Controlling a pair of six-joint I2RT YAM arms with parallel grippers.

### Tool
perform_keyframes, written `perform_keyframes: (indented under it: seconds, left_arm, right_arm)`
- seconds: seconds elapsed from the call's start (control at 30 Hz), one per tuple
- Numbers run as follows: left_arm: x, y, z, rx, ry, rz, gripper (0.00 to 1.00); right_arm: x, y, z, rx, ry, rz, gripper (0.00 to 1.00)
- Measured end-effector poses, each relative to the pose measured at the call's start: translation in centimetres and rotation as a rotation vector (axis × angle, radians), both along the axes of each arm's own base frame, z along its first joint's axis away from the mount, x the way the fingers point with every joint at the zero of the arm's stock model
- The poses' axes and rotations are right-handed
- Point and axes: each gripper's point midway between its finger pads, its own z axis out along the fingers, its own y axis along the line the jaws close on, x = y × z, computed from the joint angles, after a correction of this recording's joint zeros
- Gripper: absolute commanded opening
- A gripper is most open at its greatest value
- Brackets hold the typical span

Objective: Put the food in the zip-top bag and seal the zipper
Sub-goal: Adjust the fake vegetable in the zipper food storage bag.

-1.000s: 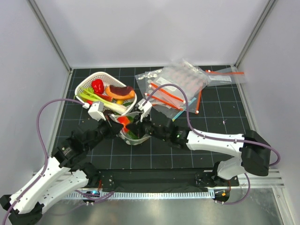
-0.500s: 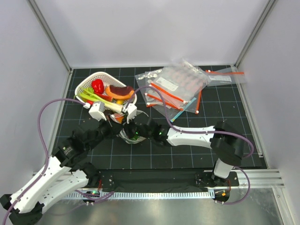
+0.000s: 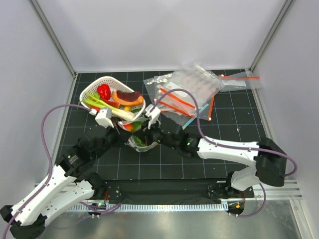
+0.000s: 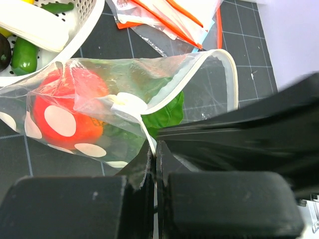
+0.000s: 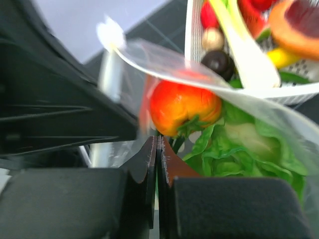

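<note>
Twice pinched mid-frame, by left gripper [image 4: 154, 149] clamped on zipper [image 4: 227, 64] and right gripper [image 5: 157, 142] nipped tight on bag [image 4: 65, 122]; liable to gape, spilling lettuce [image 5: 234, 149] and tomato [image 5: 184, 107], if tugged unevenly.

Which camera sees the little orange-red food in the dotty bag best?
The right wrist view: the orange-red piece looks big, green stalk showing. The left wrist view shows it partly behind white dots on the bag. From the top it is only a small spot.
</note>
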Motion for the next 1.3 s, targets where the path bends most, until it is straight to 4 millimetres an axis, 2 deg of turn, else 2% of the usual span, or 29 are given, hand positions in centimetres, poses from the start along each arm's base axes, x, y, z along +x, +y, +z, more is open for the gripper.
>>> perform_keyframes:
  seconds: [0.1, 0.17, 0.23, 0.33, 0.43, 0.57, 0.67, 0.77, 0.83, 0.87, 0.9, 0.97, 1.0, 1.07, 1.1, 1.13, 1.2, 1.3]
  left_arm:
    - [0.0, 0.0, 0.1, -0.003, -0.003, 0.000, 0.00]
    - [0.1, -0.1, 0.1, -0.004, -0.004, 0.000, 0.00]
    - [0.1, -0.1, 0.1, -0.005, -0.005, -0.001, 0.00]
    - [0.0, 0.0, -0.1, 0.001, 0.002, -0.002, 0.00]
    - [-0.1, 0.0, 0.0, -0.003, -0.002, -0.001, 0.00]
    - [0.0, 0.9, -0.5, 0.022, -0.002, 0.028, 0.00]
    - [-0.1, 1.0, -1.0, 0.029, 0.008, 0.033, 0.00]
    - [0.0, 0.7, -0.7, 0.017, 0.003, 0.026, 0.00]
    - [0.1, 0.6, -0.6, 0.012, -0.002, 0.024, 0.00]
    - [0.1, 0.6, -0.5, 0.010, -0.003, 0.024, 0.00]
    - [0.1, 0.5, -0.6, 0.011, -0.003, 0.024, 0.00]
    - [0.2, 0.5, -0.6, 0.012, -0.003, 0.025, 0.00]
    - [0.2, 0.5, -0.5, 0.011, -0.004, 0.025, 0.00]
    - [0.2, 0.5, -0.5, 0.010, -0.005, 0.025, 0.00]
    - [0.2, 0.5, -0.5, 0.010, -0.005, 0.025, 0.00]
    - [0.2, 0.5, -0.5, 0.010, -0.005, 0.025, 0.00]
    - [0.2, 0.5, -0.5, 0.010, -0.005, 0.025, 0.01]
    - [0.2, 0.5, -0.6, 0.011, -0.002, 0.025, 0.00]
  right_arm:
    - [-0.2, -0.8, 3.6, 0.087, -0.046, -0.004, 0.07]
    - [-0.1, -0.7, 4.5, 0.119, -0.062, -0.006, 0.04]
    - [0.1, -0.1, 4.3, 0.115, -0.063, -0.005, 0.01]
    - [1.4, 2.0, 2.3, 0.067, -0.050, -0.012, 0.01]
    - [2.4, 4.1, -1.9, -0.019, -0.017, -0.008, 0.01]
    - [2.4, 5.2, -7.6, -0.133, 0.045, 0.015, 0.01]
    - [2.1, 5.1, -8.1, -0.152, 0.055, 0.021, 0.01]
    - [1.8, 4.2, -7.0, -0.137, 0.044, 0.016, 0.03]
    - [1.3, 2.6, -5.4, -0.116, 0.031, 0.006, 0.11]
    - [1.0, 1.7, -4.3, -0.105, 0.022, -0.001, 0.17]
    - [0.8, 0.9, -2.9, -0.084, 0.007, -0.007, 0.34]
    - [0.3, -0.5, 0.4, -0.028, -0.028, -0.010, 0.43]
    - [0.0, -1.3, 2.6, 0.006, -0.058, -0.009, 0.51]
    - [-0.6, -2.5, 5.6, 0.048, -0.109, 0.001, 0.61]
    - [-0.9, -3.2, 6.9, 0.059, -0.135, 0.008, 0.70]
    - [-1.1, -3.9, 7.8, 0.059, -0.166, 0.018, 0.73]
    - [-1.4, -5.0, 8.7, 0.038, -0.215, 0.026, 0.77]
    - [-0.8, -6.0, 8.0, -0.037, -0.263, 0.003, 0.79]
